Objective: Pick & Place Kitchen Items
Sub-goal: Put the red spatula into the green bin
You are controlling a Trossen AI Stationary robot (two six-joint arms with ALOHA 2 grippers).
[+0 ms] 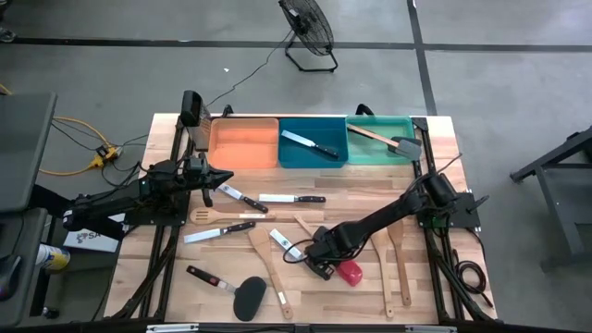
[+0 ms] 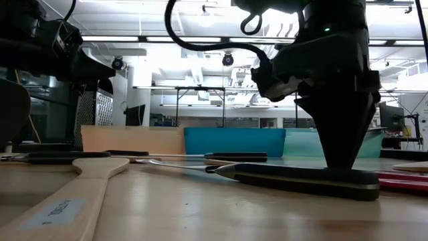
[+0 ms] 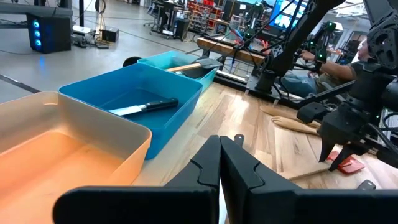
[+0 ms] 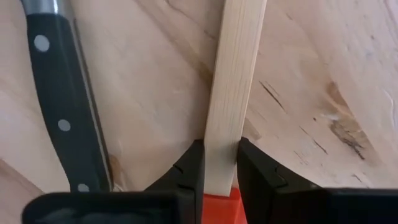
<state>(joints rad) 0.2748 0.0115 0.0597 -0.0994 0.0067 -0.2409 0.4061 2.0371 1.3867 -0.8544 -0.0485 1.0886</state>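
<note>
My right gripper points down near the table's front middle, shut on the pale wooden handle of a red-headed turner. Beside it lies a black-handled knife, which the low view shows in front of the gripper. More knives, wooden spoons and a black-headed turner lie flat on the tabletop. My left gripper hovers shut and level at the left, with nothing in it. My right gripper pinches the turner's wooden handle between its two fingers, right next to the red head. The fingers come from above, pointing down, and lie across the handle. The turner lies along the tabletop.
Three bins stand in a row at the far edge: orange, blue holding a knife, green holding a turner. Wooden spatulas lie at the right front.
</note>
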